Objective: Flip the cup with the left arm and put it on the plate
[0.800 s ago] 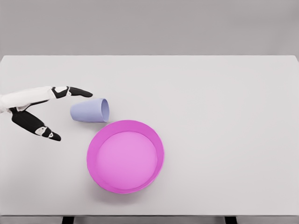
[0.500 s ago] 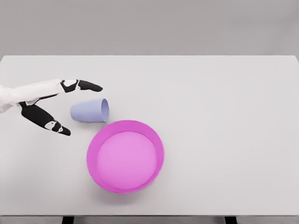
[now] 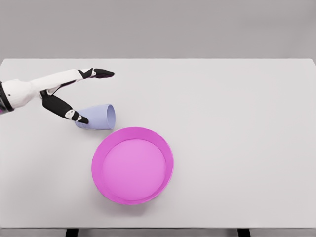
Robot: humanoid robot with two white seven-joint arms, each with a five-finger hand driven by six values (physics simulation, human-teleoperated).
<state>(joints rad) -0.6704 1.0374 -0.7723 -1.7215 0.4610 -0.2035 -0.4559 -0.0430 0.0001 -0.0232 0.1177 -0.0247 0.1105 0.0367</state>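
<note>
While no writing or label shows on anything, the lavender cup (image 3: 97, 116) lies on its side on the white table (image 3: 237, 123), mouth toward the right, just beside the pink plate (image 3: 132, 165) at its upper left rim. Reaching in, the left hand (image 3: 59, 91) has its fingers (image 3: 101, 73) spread apart, thumb tip at the cup's closed end, the long fingers above and clear of it.

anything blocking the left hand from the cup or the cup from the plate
Nothing visible. The left hand is open at the closed end of the cup, which lies on its side. Only bare table lies between the cup and the plate just beside it.
</note>
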